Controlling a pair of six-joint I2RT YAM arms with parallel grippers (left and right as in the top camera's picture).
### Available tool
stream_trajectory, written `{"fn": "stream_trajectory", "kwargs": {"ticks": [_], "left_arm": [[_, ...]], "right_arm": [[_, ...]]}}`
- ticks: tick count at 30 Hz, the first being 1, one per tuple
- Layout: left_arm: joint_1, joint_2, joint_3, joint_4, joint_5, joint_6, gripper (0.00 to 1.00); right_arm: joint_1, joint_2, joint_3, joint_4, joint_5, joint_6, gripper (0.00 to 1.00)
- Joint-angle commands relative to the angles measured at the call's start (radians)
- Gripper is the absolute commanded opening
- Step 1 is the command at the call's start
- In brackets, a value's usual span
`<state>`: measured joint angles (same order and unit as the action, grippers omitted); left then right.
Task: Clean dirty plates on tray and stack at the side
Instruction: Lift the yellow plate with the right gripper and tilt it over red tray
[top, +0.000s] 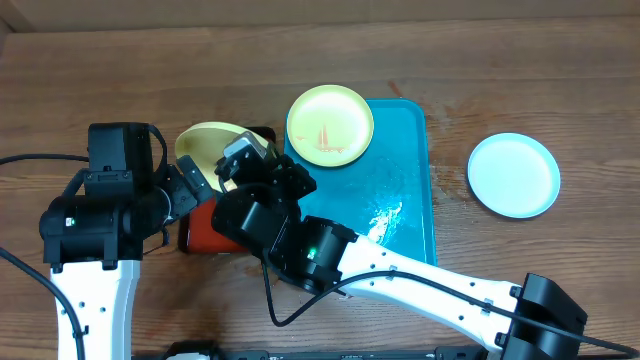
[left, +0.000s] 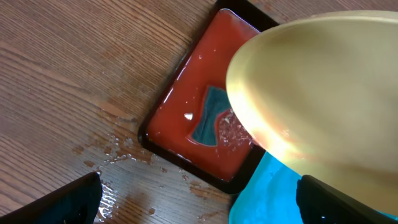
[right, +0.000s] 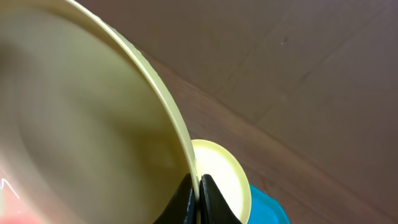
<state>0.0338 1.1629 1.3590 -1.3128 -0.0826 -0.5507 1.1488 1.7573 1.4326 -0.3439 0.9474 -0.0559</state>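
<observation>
The tilted plate (top: 205, 145) hangs just left of the tray (top: 405, 215), over the small red tray (left: 186, 118). Its rim is pinched in the right hand (right: 198, 198), so this one looks mid-clean. The smeared plate (top: 330, 125) on the tray's far-left corner is not yet cleaned. The pale plate (top: 513, 175) lies on the tabletop (top: 560, 80) right of the tray (apparently the stack's start). The left hand (left: 199, 198) waits with fingers spread wide beside the tilted plate, holding nothing. The right arm crosses the tray's near-left corner, and may crowd a reach there.
</observation>
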Motion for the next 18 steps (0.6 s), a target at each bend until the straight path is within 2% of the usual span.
{"fn": "stream_trajectory", "kwargs": {"ticks": [1, 8, 18], "left_arm": [[0.005, -0.011, 0.018, 0.001, 0.005, -0.003, 1.00], [0.005, -0.011, 0.018, 0.001, 0.005, -0.003, 1.00], [0.005, -0.011, 0.018, 0.001, 0.005, -0.003, 1.00]], "right_arm": [[0.002, -0.016, 0.022, 0.010, 0.028, -0.005, 0.04], [0.002, -0.016, 0.022, 0.025, 0.029, -0.058, 0.04], [0.002, -0.016, 0.022, 0.025, 0.028, -0.056, 0.04]]}}
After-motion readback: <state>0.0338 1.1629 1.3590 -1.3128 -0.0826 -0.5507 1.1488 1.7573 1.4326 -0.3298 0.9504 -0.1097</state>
